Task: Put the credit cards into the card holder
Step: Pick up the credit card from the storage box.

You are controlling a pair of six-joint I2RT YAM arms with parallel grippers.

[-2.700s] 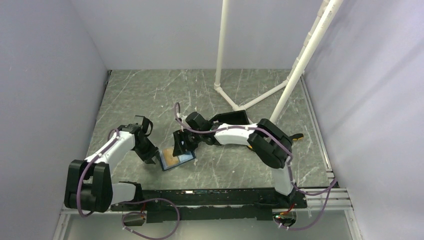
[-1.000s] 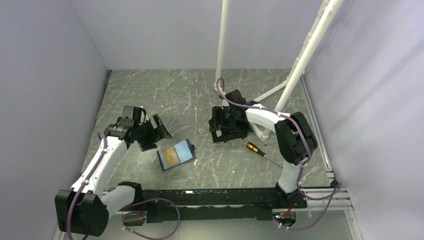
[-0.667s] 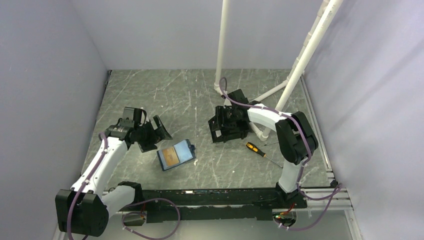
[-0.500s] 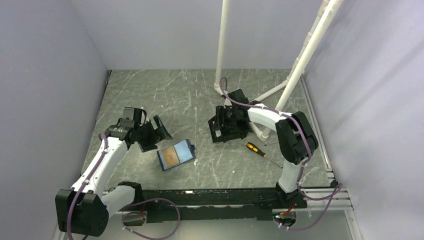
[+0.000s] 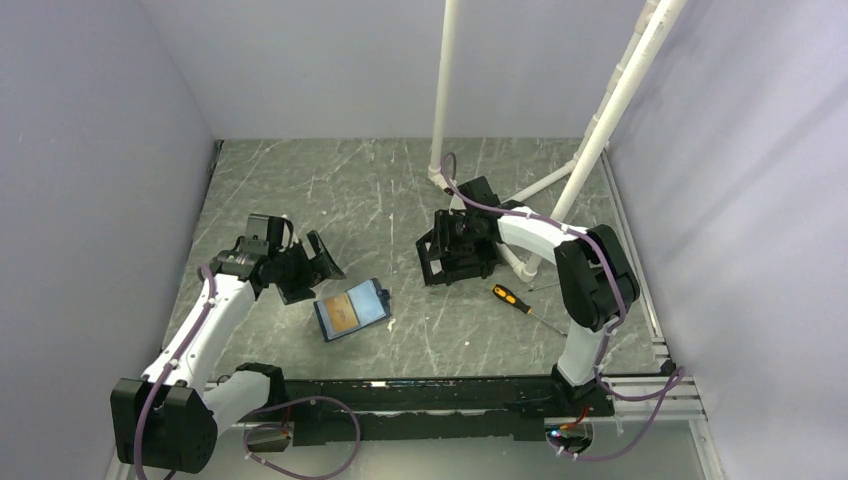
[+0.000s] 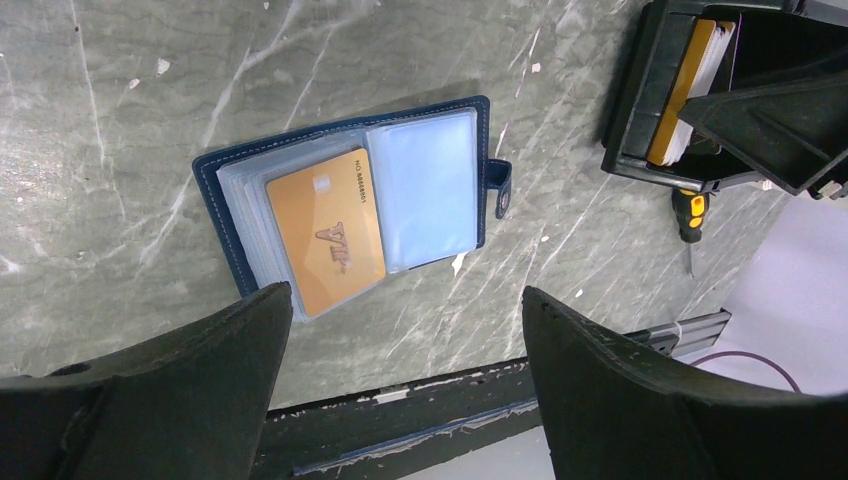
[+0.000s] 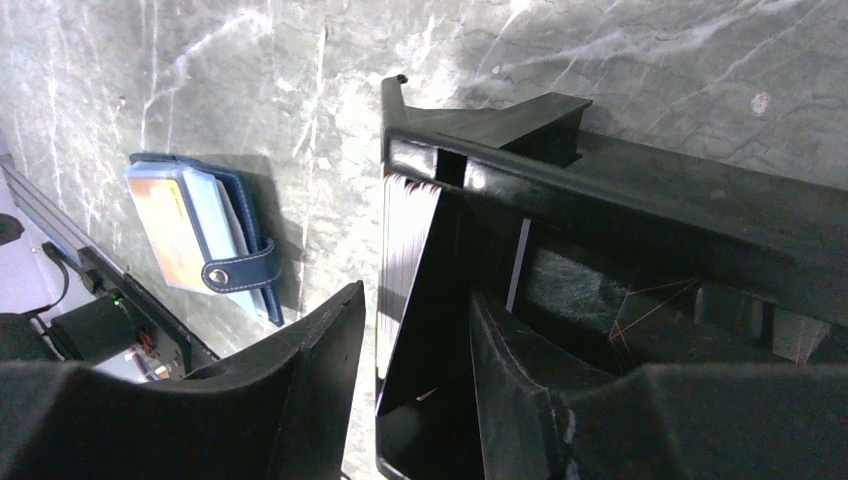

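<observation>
Table (image 5: 300, 180): grey marbled slab, arms mounted at the near edge.

Card holder (image 6: 440, 200): lies open and flat on the table, left of centre and towards the near side. Dark-blue cover, clear plastic sleeves facing up, snap tab sticking out on one short side. An orange-gold card (image 6: 325, 232) sits in one sleeve, face up. The sleeve beside it shows only pale blue.

Left gripper (image 6: 405, 292): jaws spread wide, nothing between them. It hangs above the table just left and far of the card holder, clear of it. Its camera looks down at a slant onto the open sleeves.

Black box (image 7: 620, 190): open-topped, on the table right of centre, farther back than the card holder and well apart from it. A stack of cards (image 7: 402, 250) stands on edge against its left end wall. Pale card edges show in the right wrist view. The left wrist view shows one orange-gold face among whitish ones.

Right gripper (image 5: 456, 246): down at the box's left end, jaws part-way spread. One finger (image 7: 300, 390) is outside the end wall, with a thin strip of table showing between it and the box. The other finger is inside the box. The end wall and the card stack sit between the two. Nothing looks pinched, though contact on the inner side is hard to judge because everything there is black on black.

Screwdriver (image 5: 508, 296): orange and black handle, lying on the table just right and near of the box.

White pipes (image 5: 445, 90): one upright and one leaning, at the far right.
</observation>
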